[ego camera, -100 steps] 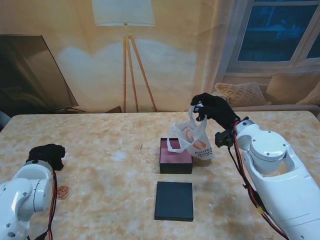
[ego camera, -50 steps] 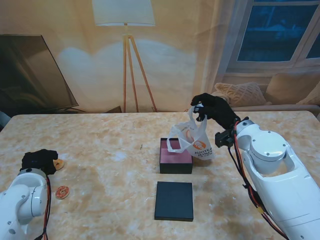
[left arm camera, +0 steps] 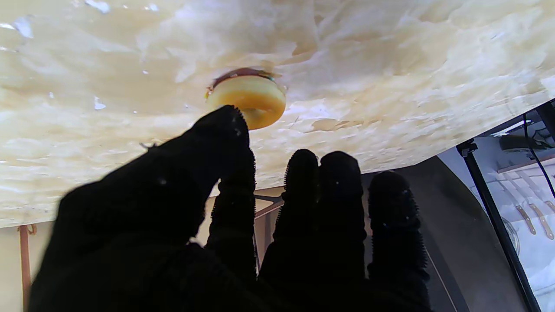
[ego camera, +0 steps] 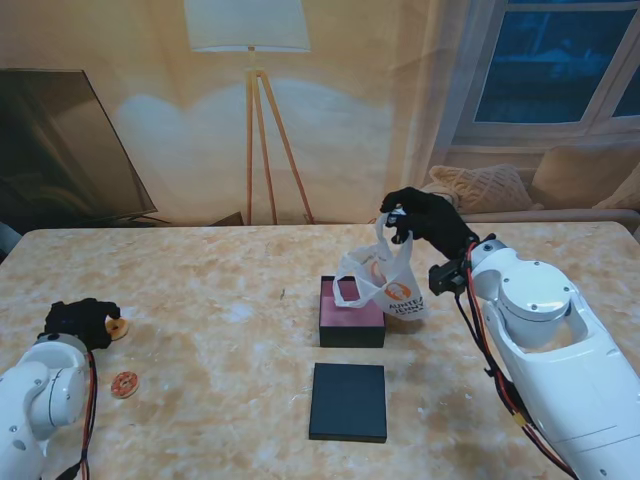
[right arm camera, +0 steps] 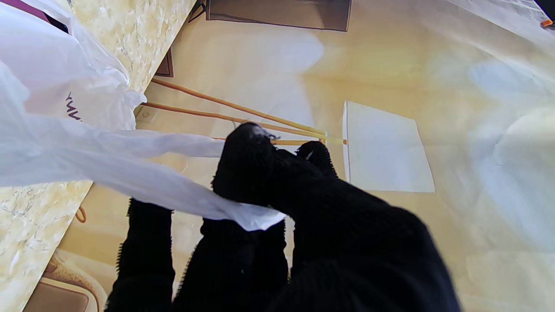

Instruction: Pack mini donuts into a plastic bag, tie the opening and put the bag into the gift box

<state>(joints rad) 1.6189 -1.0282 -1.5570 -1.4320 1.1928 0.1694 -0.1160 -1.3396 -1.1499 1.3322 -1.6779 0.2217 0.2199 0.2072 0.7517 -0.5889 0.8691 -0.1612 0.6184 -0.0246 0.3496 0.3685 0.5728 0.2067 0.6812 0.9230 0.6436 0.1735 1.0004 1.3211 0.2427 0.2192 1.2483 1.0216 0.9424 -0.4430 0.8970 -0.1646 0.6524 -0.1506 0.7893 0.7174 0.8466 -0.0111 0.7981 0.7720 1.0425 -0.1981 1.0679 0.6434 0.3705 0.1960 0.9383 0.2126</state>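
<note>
Marbled beige stone covers the table (ego camera: 220, 290), which fills the lower two thirds of the stand's frame; behind it stand a floor lamp (ego camera: 250, 60) on wooden legs at upper centre, a dark screen (ego camera: 60, 150) at upper left, and a window (ego camera: 560, 60) with a cushioned sofa (ego camera: 520, 185) at upper right.

Compared with a second ago, the left hand (ego camera: 78, 320) has drawn back toward the lower left corner of the frame, and a mini donut (ego camera: 117, 327) that it covered then now shows just at its fingertips. The bag, the box and the lid sit as they did.

In the left wrist view that mini donut (left arm camera: 246, 100) lies flat on the stone, with the thumb tip in front of its near edge; whether they touch I cannot tell. The left hand (left arm camera: 243, 225) holds nothing, its gloved fingers (left arm camera: 342, 199) stretched out side by side. A second donut (ego camera: 124, 384) lies nearer the frame's bottom edge, apart from the hand.

Right of centre, the right hand (ego camera: 425, 220) is pinched around a handle of the white plastic bag (ego camera: 385, 280), which hangs over the right edge of the open gift box (ego camera: 351, 312) with its pink lining. The right wrist view shows the handle (right arm camera: 143, 173) clamped between thumb and fingers. A dark lid (ego camera: 348, 401) lies flat lower in the frame, apart from the box.
</note>
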